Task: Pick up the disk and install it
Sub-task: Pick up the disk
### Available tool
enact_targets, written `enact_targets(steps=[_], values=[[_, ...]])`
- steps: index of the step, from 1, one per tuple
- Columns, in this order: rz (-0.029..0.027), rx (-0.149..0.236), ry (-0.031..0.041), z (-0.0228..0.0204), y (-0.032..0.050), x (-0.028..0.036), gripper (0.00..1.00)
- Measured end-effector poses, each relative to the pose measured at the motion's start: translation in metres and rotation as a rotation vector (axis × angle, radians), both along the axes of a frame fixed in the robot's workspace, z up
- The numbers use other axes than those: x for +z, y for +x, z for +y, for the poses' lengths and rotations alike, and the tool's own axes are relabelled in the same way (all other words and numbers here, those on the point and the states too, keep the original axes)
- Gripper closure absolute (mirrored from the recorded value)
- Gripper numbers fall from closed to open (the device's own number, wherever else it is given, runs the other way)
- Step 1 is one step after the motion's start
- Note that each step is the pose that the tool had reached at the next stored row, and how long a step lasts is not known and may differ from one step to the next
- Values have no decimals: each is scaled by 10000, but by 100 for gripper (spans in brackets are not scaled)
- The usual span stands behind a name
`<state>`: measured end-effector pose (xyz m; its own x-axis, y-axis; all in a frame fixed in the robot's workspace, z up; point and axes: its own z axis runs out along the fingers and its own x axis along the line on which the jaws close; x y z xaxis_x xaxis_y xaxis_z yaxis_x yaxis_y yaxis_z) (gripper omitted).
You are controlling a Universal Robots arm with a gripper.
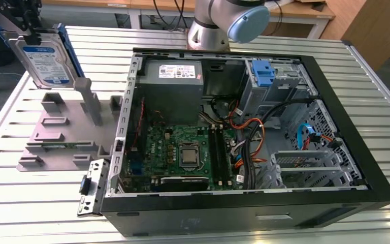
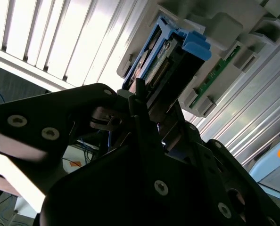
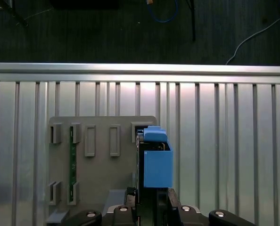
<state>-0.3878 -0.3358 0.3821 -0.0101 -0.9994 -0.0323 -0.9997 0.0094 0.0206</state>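
At the exterior view's upper left, the gripper (image 1: 27, 25) is clamped on the top of the disk (image 1: 44, 57), its jaws pressed against the two faces. The disk hangs roughly upright, label side showing, with its blue carrier running down both long edges. It sits above the grey fixture plate (image 1: 58, 136), which lies on the slatted aluminium table (image 1: 32, 203) beside the open computer case (image 1: 367, 173). The disk's lower edge seems to hang clear of the plate's tall post, though the angle makes that hard to confirm. In the second wrist view, the dark gripper (image 2: 149, 110) pinches the disk (image 2: 170, 56) edge-on, with the fixture plate (image 2: 225, 26) and a green memory stick (image 2: 215, 75) beyond it. In the first wrist view, the carrier's blue end (image 3: 157, 162) stands over the plate (image 3: 102, 174). Inside the case lie the motherboard (image 1: 181, 147), a grey power-supply box (image 1: 174, 76) and a bare blue bracket (image 1: 263, 73), well apart from the disk.
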Motion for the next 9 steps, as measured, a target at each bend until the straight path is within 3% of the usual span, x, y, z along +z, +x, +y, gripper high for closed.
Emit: enact_targets(steps=[9], values=[[0,0,0,0,0,32,65]])
